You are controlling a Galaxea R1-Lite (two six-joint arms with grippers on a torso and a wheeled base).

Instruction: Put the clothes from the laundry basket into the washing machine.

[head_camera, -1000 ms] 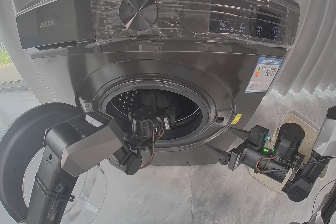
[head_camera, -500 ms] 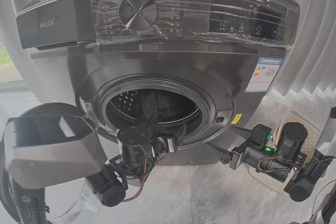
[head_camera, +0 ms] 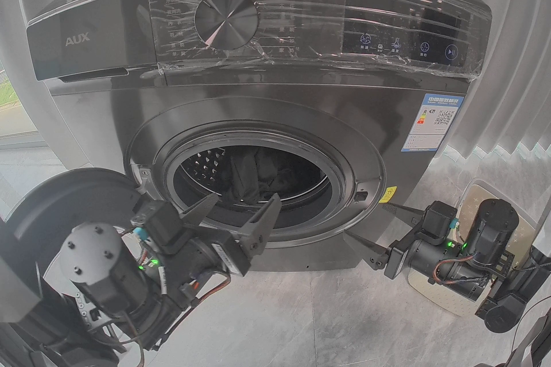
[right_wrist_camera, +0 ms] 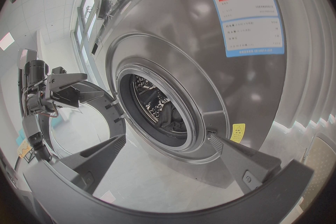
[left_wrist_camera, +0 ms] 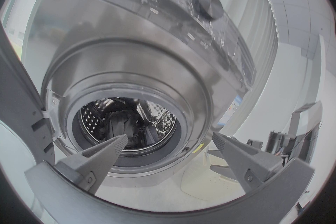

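Finding: over the last second the left arm has backed out of the drum mouth. The left gripper [head_camera: 248, 196] now stands clear of the washing machine [head_camera: 275, 98], at 7 o'clock of the opening, fingers spread wide and holding nothing. Dark clothes [head_camera: 258, 173] lie bunched inside the drum, toward its 12 o'clock side. The door [head_camera: 63, 196] hangs open at 8 o'clock.

The right gripper [head_camera: 364, 219] has drifted only slightly. It waits low at 4 o'clock of the opening, its fingers likewise apart and empty. Just behind it sits a pale perforated laundry basket [head_camera: 468, 202]; its contents cannot be made out.

Assessment: one load appears delivered and released. Whether more remains depends on the basket, which an arm must visit next.

Markings: a maker's logo [head_camera: 76, 39] at 9 o'clock of the control dial [head_camera: 226, 18]; printed programme names ring the dial beneath crinkled protective film. A blue-bordered energy label [head_camera: 433, 121] with coloured bars and a square code sits at 2 o'clock of the opening, and a small yellow warning sticker [head_camera: 388, 194] at 3 o'clock.
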